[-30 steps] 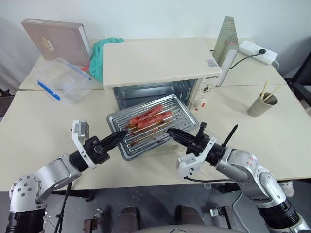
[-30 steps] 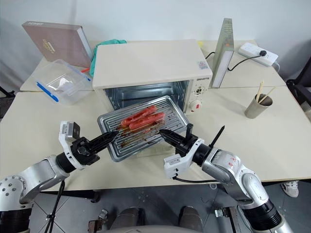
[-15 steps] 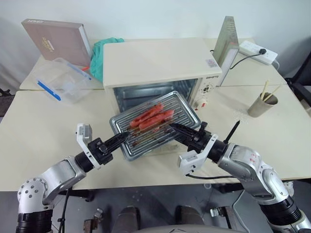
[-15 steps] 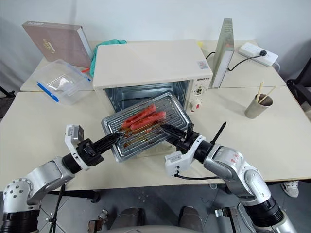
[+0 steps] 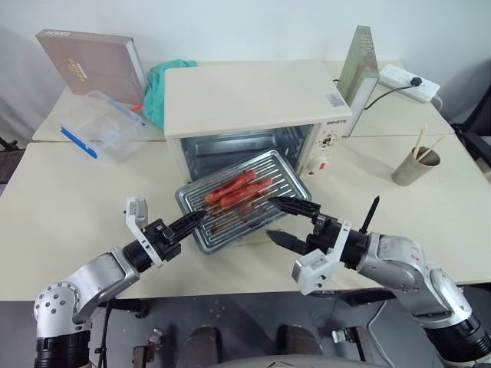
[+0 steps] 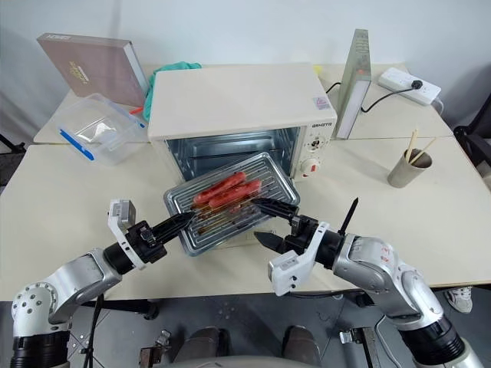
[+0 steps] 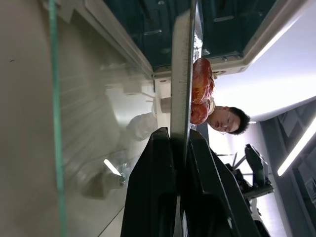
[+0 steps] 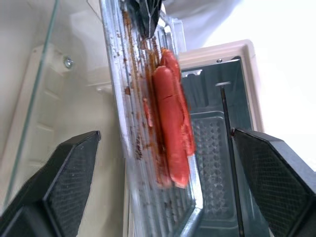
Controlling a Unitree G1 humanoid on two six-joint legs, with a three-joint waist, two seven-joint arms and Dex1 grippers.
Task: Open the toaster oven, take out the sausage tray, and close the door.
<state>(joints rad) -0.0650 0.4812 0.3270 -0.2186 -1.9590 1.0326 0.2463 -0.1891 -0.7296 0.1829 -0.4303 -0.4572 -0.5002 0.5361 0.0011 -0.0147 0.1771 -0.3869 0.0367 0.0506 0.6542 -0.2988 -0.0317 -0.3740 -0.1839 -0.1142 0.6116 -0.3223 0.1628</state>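
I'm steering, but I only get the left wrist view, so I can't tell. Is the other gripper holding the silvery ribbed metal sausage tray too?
Observer: No. The right gripper is wide open, with its fingers spread at the near right edge of the silvery ribbed metal sausage tray and not clamping it.
Operator: So only mine holds it?
Observer: Yes. The left gripper is shut on the tray's near left corner.
Operator: Is the tray out?
Observer: Nearly. Its far edge is at the open front of the cream-white boxy toaster oven.
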